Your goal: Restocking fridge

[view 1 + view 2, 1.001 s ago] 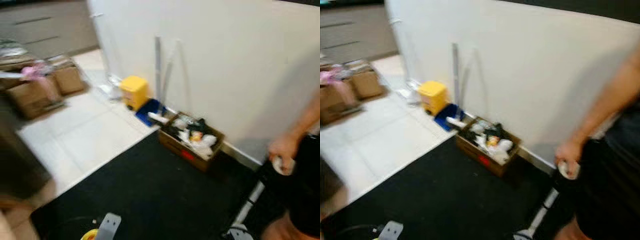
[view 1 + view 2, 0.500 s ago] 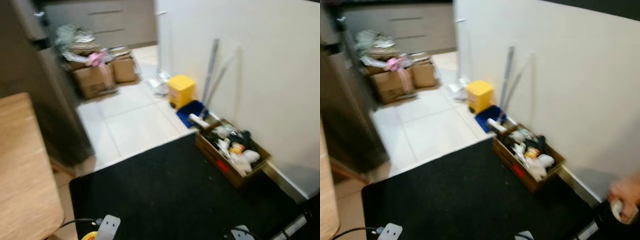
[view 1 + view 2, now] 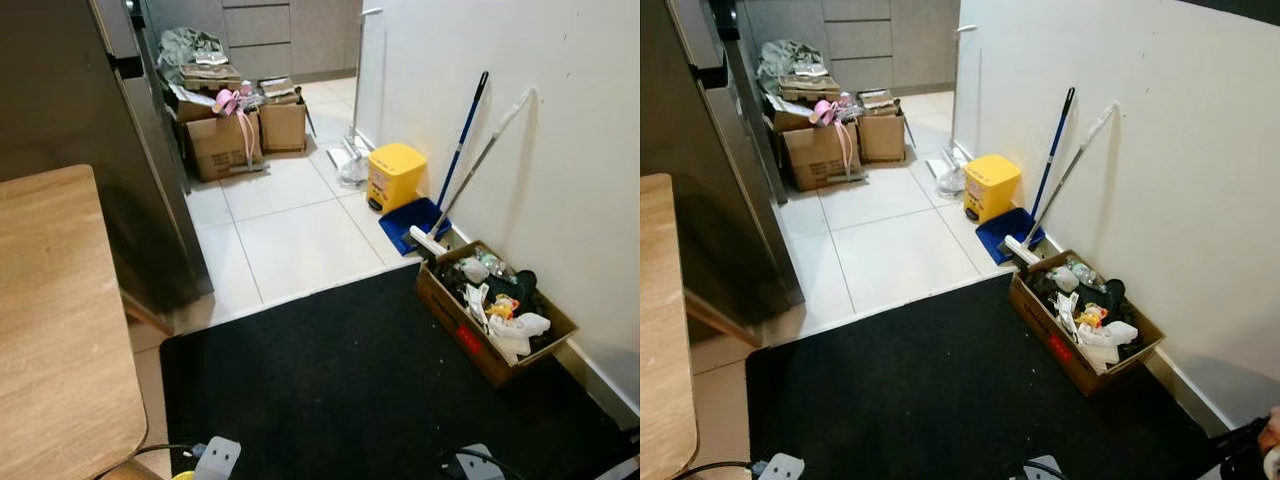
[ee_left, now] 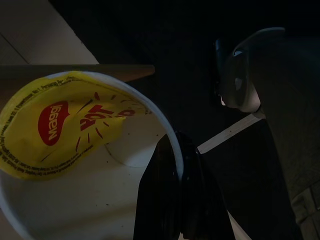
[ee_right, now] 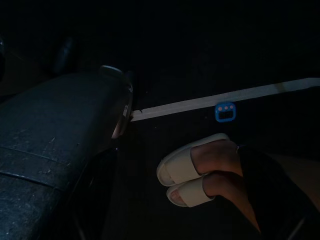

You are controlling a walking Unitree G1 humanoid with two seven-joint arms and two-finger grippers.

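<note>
Left end effector (image 4: 172,200) hanging low, gripping noodle cup (image 4: 75,165)

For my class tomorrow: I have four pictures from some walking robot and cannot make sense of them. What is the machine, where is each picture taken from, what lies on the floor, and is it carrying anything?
It is a humanoid robot meant to restock a fridge. The two bright pictures come from its head cameras, looking down at a black mat and white tiles. By the wall stand a cardboard box of rubbish, a blue dustpan, a small yellow bin and two leaning poles. More cardboard boxes sit farther back; a wooden table is on the left. The two dark pictures come from wrist cameras. The left gripper pinches the rim of a Maggi noodle cup. The right wrist view shows a person's sandalled feet.
</note>
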